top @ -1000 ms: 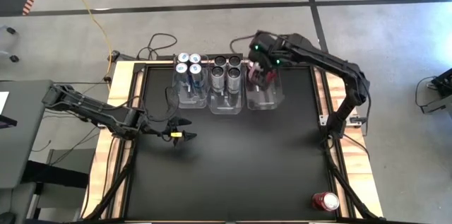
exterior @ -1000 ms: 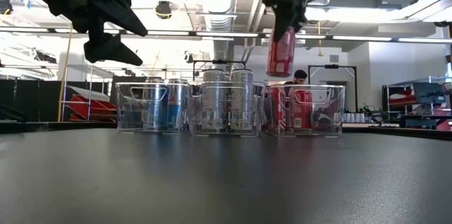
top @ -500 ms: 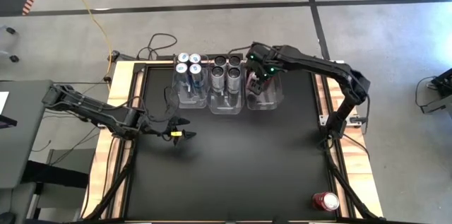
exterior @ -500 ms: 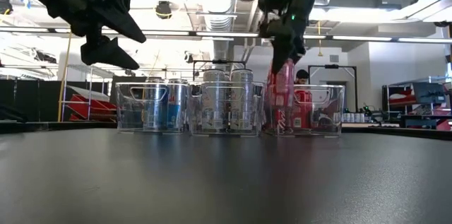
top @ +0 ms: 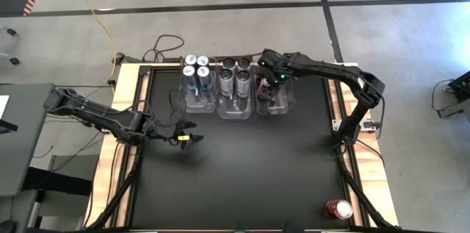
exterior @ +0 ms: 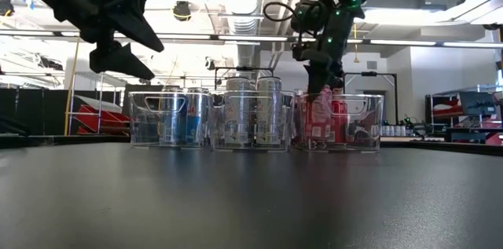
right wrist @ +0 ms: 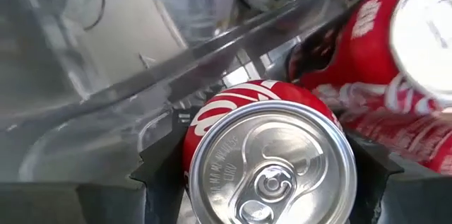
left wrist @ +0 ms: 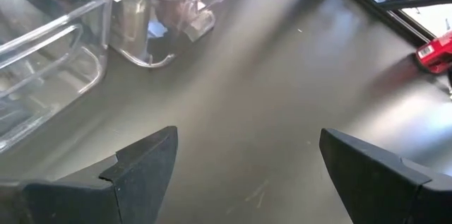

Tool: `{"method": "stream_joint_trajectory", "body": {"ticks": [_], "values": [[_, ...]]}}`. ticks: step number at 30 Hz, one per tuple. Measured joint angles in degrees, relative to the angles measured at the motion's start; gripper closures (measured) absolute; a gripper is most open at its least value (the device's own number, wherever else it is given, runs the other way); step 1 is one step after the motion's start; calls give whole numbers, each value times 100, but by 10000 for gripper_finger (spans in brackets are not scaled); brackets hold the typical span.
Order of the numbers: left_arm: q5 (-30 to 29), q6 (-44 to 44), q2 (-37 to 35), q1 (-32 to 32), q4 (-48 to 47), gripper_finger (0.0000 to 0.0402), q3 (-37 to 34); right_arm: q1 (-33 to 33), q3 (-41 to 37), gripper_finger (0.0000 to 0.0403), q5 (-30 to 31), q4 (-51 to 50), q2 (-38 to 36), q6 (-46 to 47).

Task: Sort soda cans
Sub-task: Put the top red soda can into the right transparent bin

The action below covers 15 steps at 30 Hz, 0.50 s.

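Three clear plastic bins [top: 236,106] stood side by side at the black table's [top: 242,174] far edge; cables [top: 166,45] lay behind on the floor.

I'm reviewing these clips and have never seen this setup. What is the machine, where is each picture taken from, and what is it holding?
Two robot arms work at a black table. One picture looks straight down, one looks level across the tabletop, and two come from cameras on the wrists. Three clear bins at the far edge hold sorted soda cans. The right gripper is down in the right-hand bin, shut on a red can. The left gripper hangs open above bare table. Another red can stands alone at the near right corner.
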Motion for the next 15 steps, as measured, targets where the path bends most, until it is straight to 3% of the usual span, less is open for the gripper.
{"method": "stream_joint_trajectory", "body": {"ticks": [8,15], "values": [[204,-10,0,201,14,58,0,-167,7,17,2,270,24,-79],[227,-56,0,223,50,58,0,-229,7,44,-27,265,22,-84]]}}
